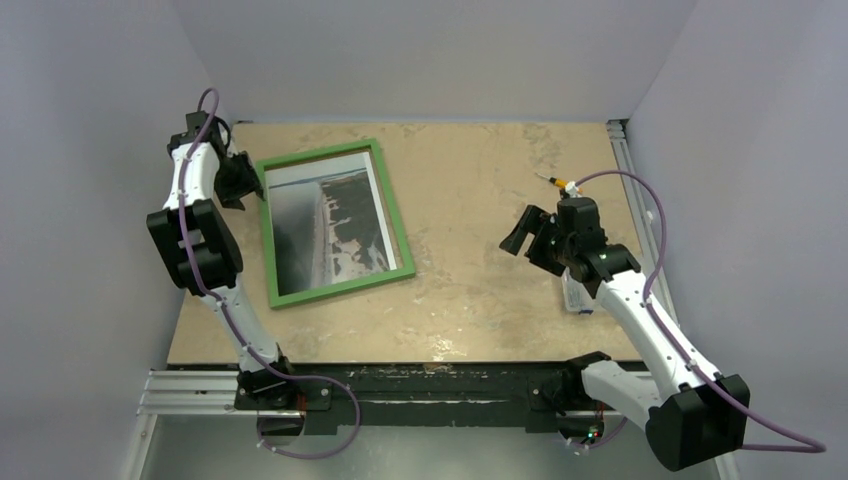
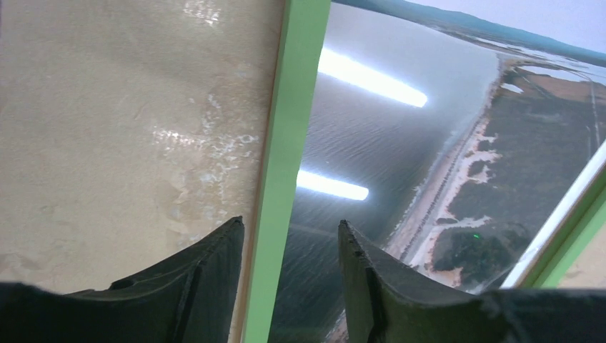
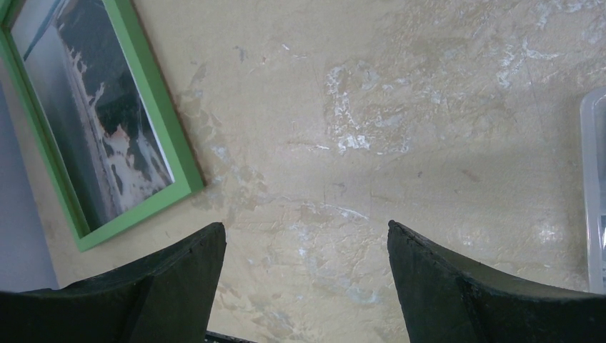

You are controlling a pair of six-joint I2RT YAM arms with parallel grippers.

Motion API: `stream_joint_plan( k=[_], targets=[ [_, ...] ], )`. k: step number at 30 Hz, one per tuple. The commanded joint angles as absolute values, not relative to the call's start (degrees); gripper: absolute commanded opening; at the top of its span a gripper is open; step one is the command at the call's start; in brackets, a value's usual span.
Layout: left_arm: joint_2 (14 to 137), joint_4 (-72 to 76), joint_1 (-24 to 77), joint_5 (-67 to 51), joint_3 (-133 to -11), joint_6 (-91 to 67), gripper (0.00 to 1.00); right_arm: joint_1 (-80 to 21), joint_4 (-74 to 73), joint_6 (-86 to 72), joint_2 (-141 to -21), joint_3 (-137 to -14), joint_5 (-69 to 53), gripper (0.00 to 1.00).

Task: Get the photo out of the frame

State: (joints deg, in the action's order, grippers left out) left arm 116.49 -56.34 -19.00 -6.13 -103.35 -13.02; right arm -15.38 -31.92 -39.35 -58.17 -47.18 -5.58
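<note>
The green frame (image 1: 393,215) lies flat on the table at the left, with the photo (image 1: 325,225) face up inside it. My left gripper (image 1: 240,182) is at the frame's left side. In the left wrist view it (image 2: 289,223) is open and straddles the green bar (image 2: 293,107), one finger over the table and one over the photo (image 2: 400,143). I cannot tell if the fingers touch the bar. My right gripper (image 1: 520,236) is open and empty above bare table, right of the frame (image 3: 161,121) and photo (image 3: 93,121). Its fingertips (image 3: 214,232) are wide apart.
A small clear plastic box (image 1: 577,296) sits on the table under my right arm and shows at the right edge of the right wrist view (image 3: 594,186). A metal rail (image 1: 625,160) runs along the table's right edge. Grey walls close in on three sides.
</note>
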Motion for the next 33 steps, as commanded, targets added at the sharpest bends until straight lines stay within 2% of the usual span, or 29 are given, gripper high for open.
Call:
stream_joint_plan(
  k=[1, 20, 24, 29, 31, 33],
  targets=[
    [114.2, -55.9, -19.04, -2.15, -102.59, -14.2, 0.5, -15.75, -29.41, -38.06, -58.24, -46.24, -6.41, 0.82],
    [123.31, -55.51, -16.56, -4.45, -101.68, -12.77, 0.46, -16.17, -27.78, -37.44, -59.51, -45.63, -7.21, 0.82],
    [123.52, -55.44, -16.33, -3.29, -101.63, -12.81, 0.4, -16.16, -28.66, -37.62, -59.75, -45.87, -7.03, 0.82],
    [125.5, -57.5, -16.35, -3.54, -104.94, -12.62, 0.28, -16.17, -30.51, -37.02, -58.91, -47.68, -5.75, 0.83],
    [125.74, -57.32, -16.48, -3.43, -105.36, -12.27, 0.17, -16.17, -31.68, -37.12, -58.85, -48.6, -4.82, 0.83],
    [126.0, -57.67, -16.48, -2.85, -106.01, -11.93, 0.1, -16.16, -31.53, -37.26, -59.1, -48.91, -5.93, 0.82]
  ],
)
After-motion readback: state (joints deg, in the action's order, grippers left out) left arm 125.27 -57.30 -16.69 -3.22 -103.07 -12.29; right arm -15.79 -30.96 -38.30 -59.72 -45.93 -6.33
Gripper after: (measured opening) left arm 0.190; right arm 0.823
